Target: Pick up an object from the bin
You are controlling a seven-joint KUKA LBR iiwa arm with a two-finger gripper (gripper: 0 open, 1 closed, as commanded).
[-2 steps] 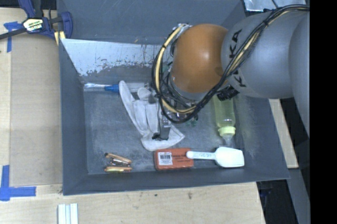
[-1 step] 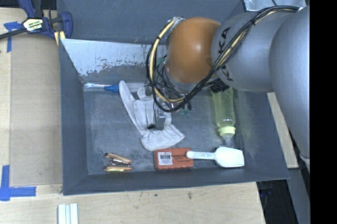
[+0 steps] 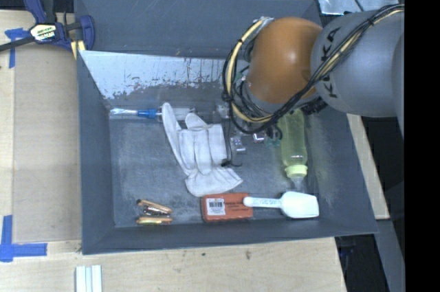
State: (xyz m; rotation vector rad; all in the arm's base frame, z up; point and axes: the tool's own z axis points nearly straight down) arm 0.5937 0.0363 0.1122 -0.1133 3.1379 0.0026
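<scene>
Where the arm (image 3: pixel 357 71) reaches in from the right of the camera view, its rounded orange cover (image 3: pixel 285 64) hangs over the far right part of the grey bin (image 3: pixel 96 167). Black and yellow cables (image 3: pixel 237 77) loop round the cover's left side.

Below the cover, the tool (image 3: pixel 234 146) is down low near the middle of the bin floor, right at the right edge of a crumpled white cloth (image 3: pixel 199 150). It seems to meet the cloth there. Whether the tool is released or clenched I cannot tell, since the cover and cables hide much of it, and nothing can be seen gripped in it.

The cloth lies in the centre of the bin. One narrow strip of it runs up and to the left, and a folded flap spreads out at its near end.

Just right of the tool lies a pale yellow-green bottle (image 3: pixel 294 143), with its cap end toward the near wall and its far end under the arm. Along the near wall sits a flat red box (image 3: pixel 237 208) with a barcode label. A white scoop (image 3: pixel 299 205) lies beside it, its handle reaching onto the box's right end. Two small brass pieces (image 3: pixel 152 211) rest side by side toward the near left corner. By the far wall on the left lies a clear syringe (image 3: pixel 134 114) with a blue part, close to the tip of the cloth's strip.
</scene>
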